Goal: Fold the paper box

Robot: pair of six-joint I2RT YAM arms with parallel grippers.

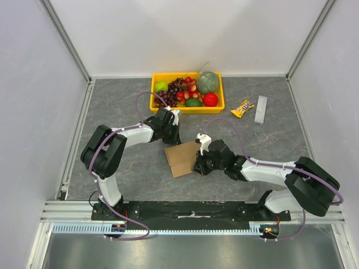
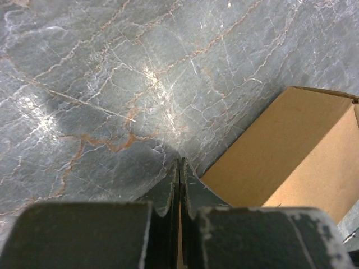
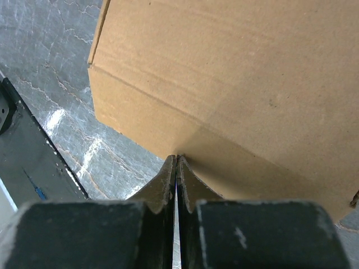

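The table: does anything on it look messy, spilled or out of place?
Nothing is spilled or damaged. The box lies at a slant to the table edge. A yellow packet and a clear strip lie loose right of the tray; the fruit is all inside it.

From above, the right hand [image 1: 201, 162] covers the 3 o'clock edge of the paper box [image 1: 180, 158]. The left hand [image 1: 171, 137] hides its own fingertips near the box's 11 o'clock corner. Both wrist views cut the box off at 3 o'clock. Whether the right hand's closed fingers pinch any cardboard cannot be told. The print on the small packet [image 1: 242, 108] is too small to read.
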